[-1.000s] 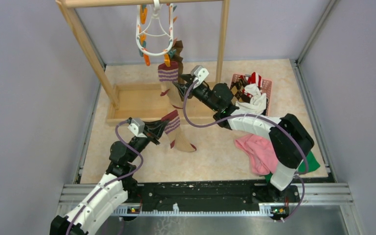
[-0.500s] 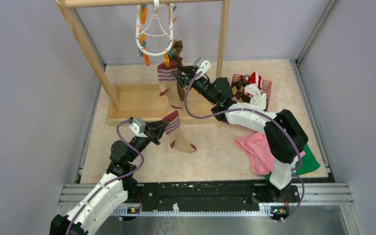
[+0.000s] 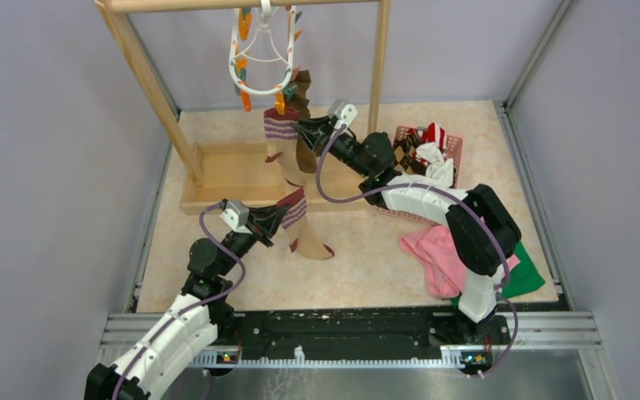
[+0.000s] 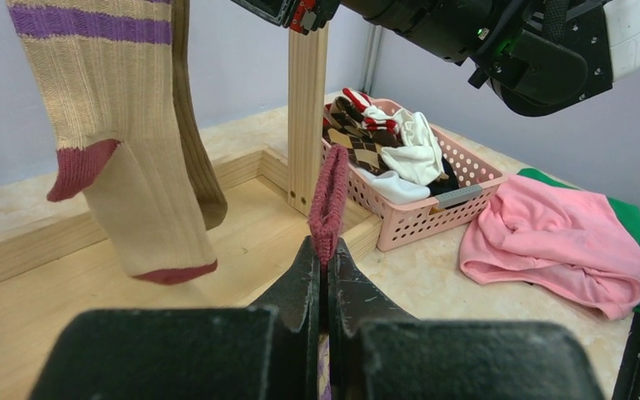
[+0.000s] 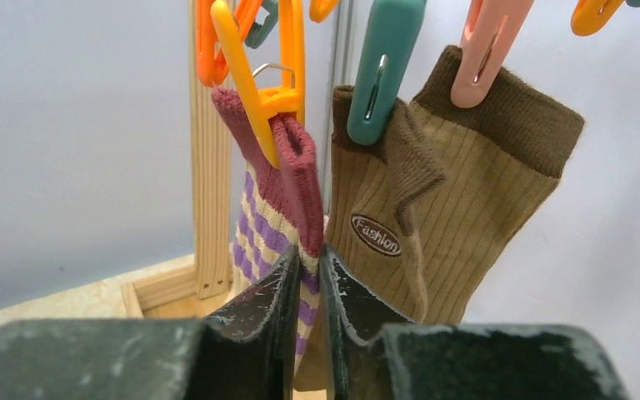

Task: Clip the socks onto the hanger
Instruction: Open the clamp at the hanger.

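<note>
The left gripper (image 4: 322, 250) pinched a loose striped sock (image 4: 330, 192) by its cuff. The right gripper (image 5: 310, 260) was closed on the hanging striped sock (image 5: 298, 171), below its orange clip (image 5: 260, 104)

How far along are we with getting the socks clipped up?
Done: olive-brown socks hang from a teal clip and a pink clip on the hanger, and a striped sock hangs from an orange clip, with the right gripper pinching its cuff. In hand: the left gripper holds the second striped sock by its cuff. Left: clipping it, plus remaining socks in the pink basket.
</note>
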